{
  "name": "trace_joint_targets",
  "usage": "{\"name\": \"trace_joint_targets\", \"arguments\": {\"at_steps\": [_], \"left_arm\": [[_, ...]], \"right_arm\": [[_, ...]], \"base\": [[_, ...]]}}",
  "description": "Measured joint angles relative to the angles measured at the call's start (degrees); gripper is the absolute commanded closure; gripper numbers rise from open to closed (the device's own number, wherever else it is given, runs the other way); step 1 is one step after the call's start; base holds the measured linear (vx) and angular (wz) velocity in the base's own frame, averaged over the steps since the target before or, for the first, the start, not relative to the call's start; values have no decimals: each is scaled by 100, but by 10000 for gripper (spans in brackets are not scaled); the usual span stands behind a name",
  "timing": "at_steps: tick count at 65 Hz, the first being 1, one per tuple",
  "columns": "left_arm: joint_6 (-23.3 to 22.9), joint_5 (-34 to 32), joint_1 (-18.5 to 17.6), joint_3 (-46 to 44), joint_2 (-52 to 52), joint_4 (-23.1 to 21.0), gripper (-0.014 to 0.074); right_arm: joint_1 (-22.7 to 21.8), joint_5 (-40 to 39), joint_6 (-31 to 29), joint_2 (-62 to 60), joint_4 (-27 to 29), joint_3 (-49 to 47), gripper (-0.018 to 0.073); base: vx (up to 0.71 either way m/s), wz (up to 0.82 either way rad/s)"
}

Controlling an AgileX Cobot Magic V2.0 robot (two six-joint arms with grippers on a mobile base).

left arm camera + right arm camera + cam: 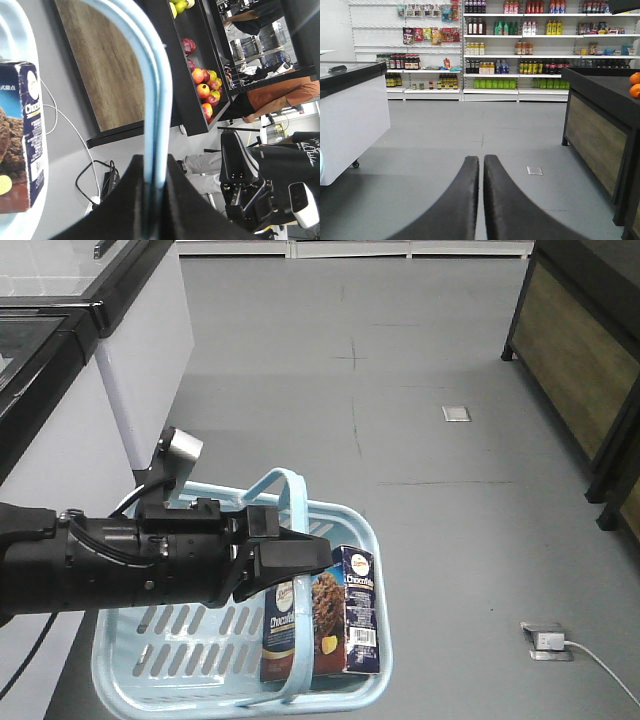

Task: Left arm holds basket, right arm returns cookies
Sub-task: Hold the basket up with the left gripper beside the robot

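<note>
The cookies (325,625) stand upright inside the basket (150,695), in the corner that is nearest to the robot and on its right side. Their long axis points up, the broad face with the cookie picture is turned toward the front camera, and the carton seems to touch the right wall of the basket. The left fingers (120,210) are closed on the top of the hoop handle (152,100). The left arm (120,565) reaches over the basket from the left, so its tip is just beside the upper left edge of the carton. The right fingers (455,210) are pressed together with nothing between them and point level down the aisle, so the carton lies somewhere below them and out of their view (how far, I cannot tell). I judge that the right fingers have the free way to the carton: they must open, come down from above on the right of the handle, and close across the narrow sides. The room there is small, between handle, left arm and basket wall. The basket appears to hang over a plain grey floor (400,390), not on any counter. Around are a white chest cabinet (350,120), a dark wood-sided fruit stand (590,135) and shelves of bottles (520,50) far at the back
</note>
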Motion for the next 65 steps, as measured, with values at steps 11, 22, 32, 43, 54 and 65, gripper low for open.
{"name": "trace_joint_targets", "arguments": {"at_steps": [11, 22, 32, 43, 54, 65], "left_arm": [[-173, -182, -33, 0, 0, -19, 602], [-431, -353, -33, 0, 0, -31, 602], [-484, -353, -33, 0, 0, -31, 602], [-484, -353, -33, 0, 0, -31, 602], [-489, -353, -33, 0, 0, -31, 602], [-489, -353, -33, 0, 0, -31, 602]], "right_arm": [[0, 0, 0, 0, 0, 0, 565], [0, 0, 0, 0, 0, 0, 565], [0, 0, 0, 0, 0, 0, 565], [0, 0, 0, 0, 0, 0, 565], [0, 0, 0, 0, 0, 0, 565], [0, 0, 0, 0, 0, 0, 565]], "base": [[0, 0], [0, 0], [0, 0], [0, 0], [0, 0], [0, 0]]}}
